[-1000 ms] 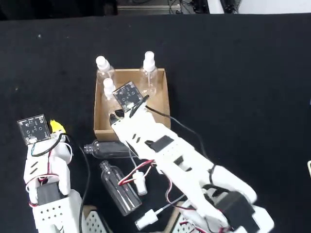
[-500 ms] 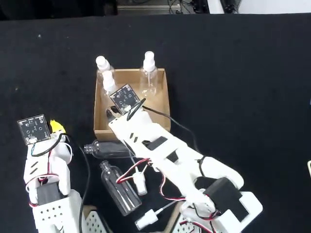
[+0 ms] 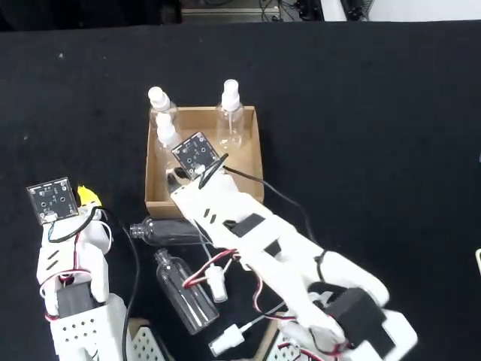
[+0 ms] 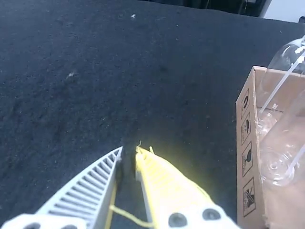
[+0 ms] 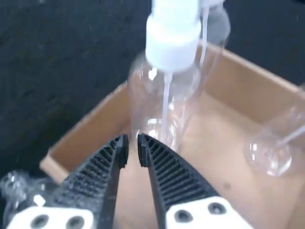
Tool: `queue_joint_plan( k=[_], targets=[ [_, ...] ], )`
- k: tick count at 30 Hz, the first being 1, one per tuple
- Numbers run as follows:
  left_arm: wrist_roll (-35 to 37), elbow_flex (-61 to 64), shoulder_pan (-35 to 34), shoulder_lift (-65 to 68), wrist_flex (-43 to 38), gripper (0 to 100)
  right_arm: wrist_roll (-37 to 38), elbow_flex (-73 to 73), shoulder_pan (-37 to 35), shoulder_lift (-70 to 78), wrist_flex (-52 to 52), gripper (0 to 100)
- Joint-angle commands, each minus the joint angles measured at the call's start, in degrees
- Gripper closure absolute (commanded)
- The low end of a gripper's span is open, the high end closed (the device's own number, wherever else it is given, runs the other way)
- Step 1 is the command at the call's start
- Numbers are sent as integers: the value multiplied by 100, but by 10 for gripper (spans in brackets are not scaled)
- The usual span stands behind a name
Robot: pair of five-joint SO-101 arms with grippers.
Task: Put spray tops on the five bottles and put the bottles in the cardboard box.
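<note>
Currently the right gripper (image 5: 133, 140), jaws nearly together and empty, hangs over the cardboard box (image 3: 258, 158) beside an upright capped bottle (image 5: 164, 95). Two uncapped bottles (image 3: 161, 231) lie flat in front of the box, between the arms.

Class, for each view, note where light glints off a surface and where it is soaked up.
High view: the black table returns almost no light; pale glints streak the lying bottle beside the cardboard box. Left wrist view: bright rings glint on a bottle base in that box. Right wrist view: white highlights run down the standing bottle under its spray top.
</note>
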Motion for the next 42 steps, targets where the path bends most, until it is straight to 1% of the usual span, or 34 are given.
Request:
queue_joint_plan(
  k=[1, 3, 6, 8, 18, 27, 35, 39, 42],
  targets=[
    [62, 136, -40, -26, -141, 970, 53, -418, 26, -435, 791, 988],
    [62, 136, -40, -26, -141, 970, 53, -620, 167, -347, 976, 988],
    [62, 136, -40, -26, -132, 970, 53, -831, 484, -66, 958, 988],
    [62, 136, -40, -26, -132, 970, 53, -945, 554, 154, 967, 988],
    [62, 136, -40, -26, -132, 970, 53, -1358, 264, 787, 949, 988],
    [62, 136, -40, -26, -132, 970, 53, -1815, 273, 1349, 949, 988],
    [62, 136, -40, -26, -132, 970, 53, -1886, 264, 1385, 941, 988],
    [62, 136, -40, -26, -132, 970, 53, -1859, 202, 1437, 659, 988],
    [62, 136, -40, -26, -132, 970, 53, -1859, 105, 1437, 668, 987]
  ],
)
